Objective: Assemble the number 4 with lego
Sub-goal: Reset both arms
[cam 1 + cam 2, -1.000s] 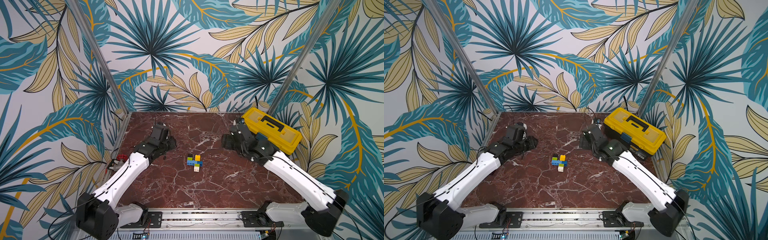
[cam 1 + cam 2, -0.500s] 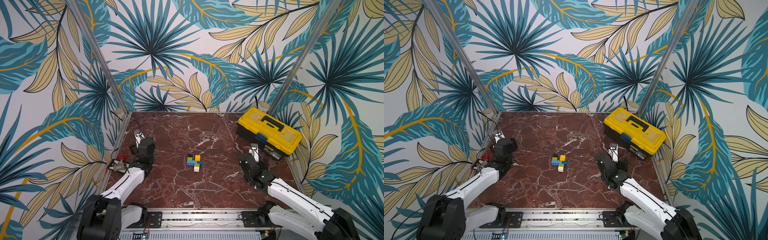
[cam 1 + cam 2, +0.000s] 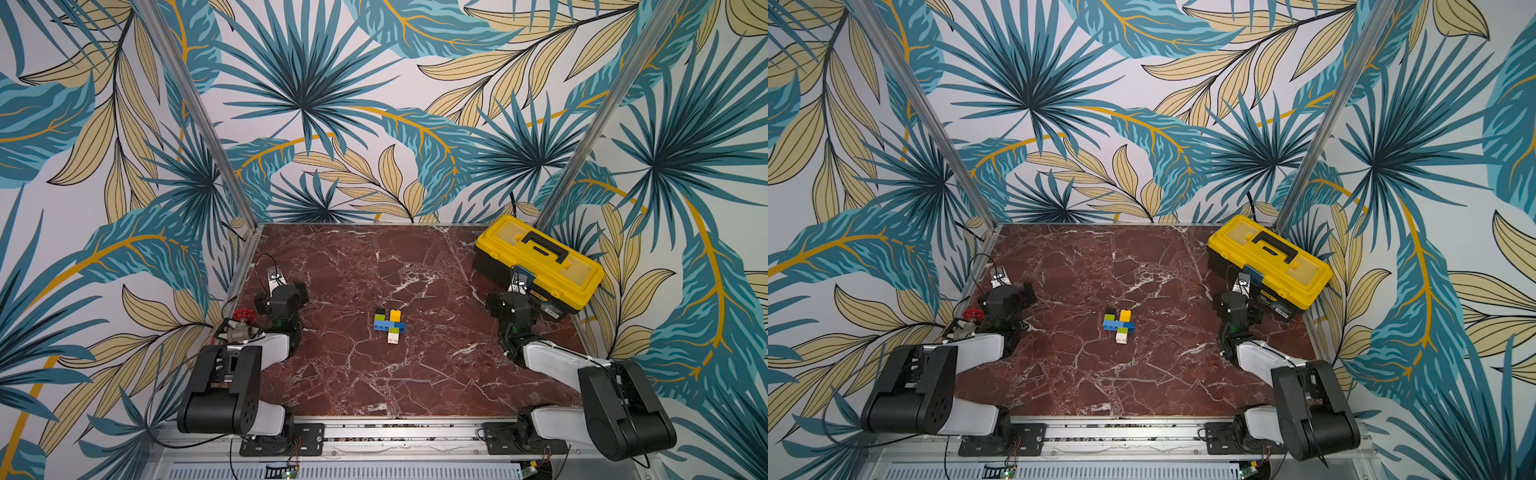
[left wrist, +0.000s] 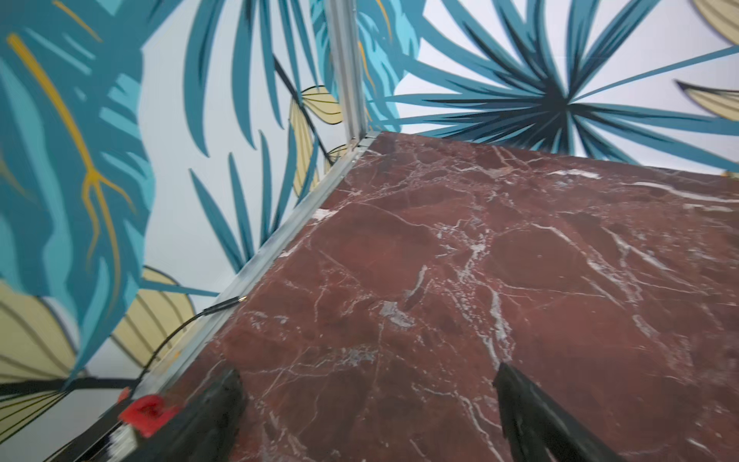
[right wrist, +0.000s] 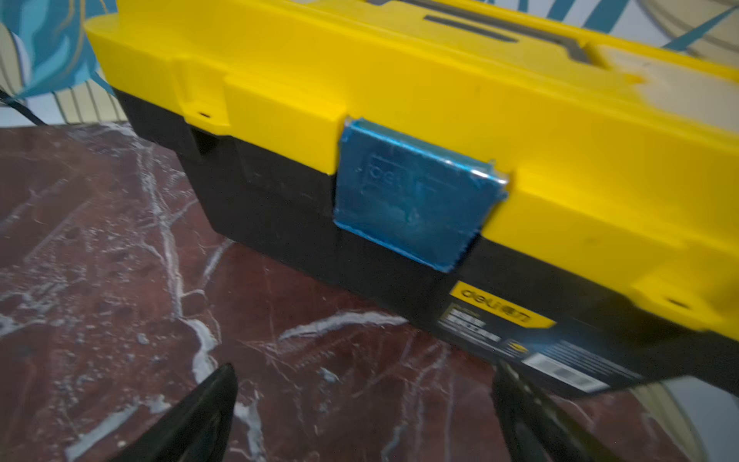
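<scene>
Here, in the left wrist view, the left hand (image 4: 368, 372) has its two dark fingers (image 4: 224, 400) spread wide. Only the bare red marble bench (image 4: 520, 280) shows between them. A red part (image 4: 146, 408), too blurred to name, sits at the bench edge just beside one finger.

In the right wrist view, the right hand (image 5: 364, 372) also stands parted and grips nothing. The yellow toolbox (image 5: 400, 80) rises just ahead of it with its lid down. Its blue latch (image 5: 416, 200) faces the fingers without touching them.

In both top views, the number 4 (image 3: 389, 326) lies flat on the bench, well apart from the toolbox. It lies out from the toolbox's latch side, about mid-bench. A blue crossbar (image 3: 388, 325) joins its lego bricks. The black and green stub (image 3: 379, 314) sits at the end farther from the toolbox. The column of yellow, green and white (image 3: 394, 328) sits at the nearer end. The right hand is just beside the toolbox's latch face. The left hand is far from the toolbox, beyond the number 4, near the opposite bench edge. Neither hand touches the number 4.
</scene>
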Action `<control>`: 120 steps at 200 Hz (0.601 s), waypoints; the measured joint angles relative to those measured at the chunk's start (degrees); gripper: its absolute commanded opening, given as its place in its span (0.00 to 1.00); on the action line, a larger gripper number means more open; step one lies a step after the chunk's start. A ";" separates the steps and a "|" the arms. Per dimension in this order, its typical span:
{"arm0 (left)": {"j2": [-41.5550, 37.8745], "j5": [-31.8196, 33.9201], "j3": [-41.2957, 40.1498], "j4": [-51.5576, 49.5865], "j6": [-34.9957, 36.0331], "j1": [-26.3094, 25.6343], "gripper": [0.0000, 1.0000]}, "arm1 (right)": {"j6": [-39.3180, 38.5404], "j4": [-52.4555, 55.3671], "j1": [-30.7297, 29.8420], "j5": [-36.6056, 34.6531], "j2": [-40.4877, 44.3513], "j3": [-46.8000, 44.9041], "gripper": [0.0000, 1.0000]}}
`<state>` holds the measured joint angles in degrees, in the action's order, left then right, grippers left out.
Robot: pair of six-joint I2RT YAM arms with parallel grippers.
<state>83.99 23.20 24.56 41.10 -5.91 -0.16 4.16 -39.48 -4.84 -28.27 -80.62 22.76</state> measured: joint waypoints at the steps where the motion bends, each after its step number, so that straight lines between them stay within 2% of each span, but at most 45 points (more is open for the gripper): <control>1: 0.46 -0.37 -0.15 1.03 0.20 0.00 1.00 | -0.04 -0.46 0.15 0.31 -0.39 0.02 0.99; 14: 4.04 -3.45 -1.97 7.89 1.20 -0.13 1.00 | -0.15 -3.78 2.16 5.03 -5.25 0.22 0.99; 33: 4.96 -5.77 -2.36 6.75 1.53 -0.24 1.00 | -0.57 -5.86 2.84 9.75 -6.67 -0.02 0.99; 45: 5.29 -6.62 -2.58 10.01 1.88 -0.24 1.00 | -0.55 -6.56 2.86 11.58 -6.40 0.17 0.99; 120: 6.05 -8.26 -2.97 15.78 4.02 -1.25 1.00 | -0.81 -8.46 2.93 14.86 -6.08 0.17 0.99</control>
<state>90.04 14.94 21.58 56.88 -1.89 -1.41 3.36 -47.94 -1.91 -13.41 -86.70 22.94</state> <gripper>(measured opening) 0.997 0.993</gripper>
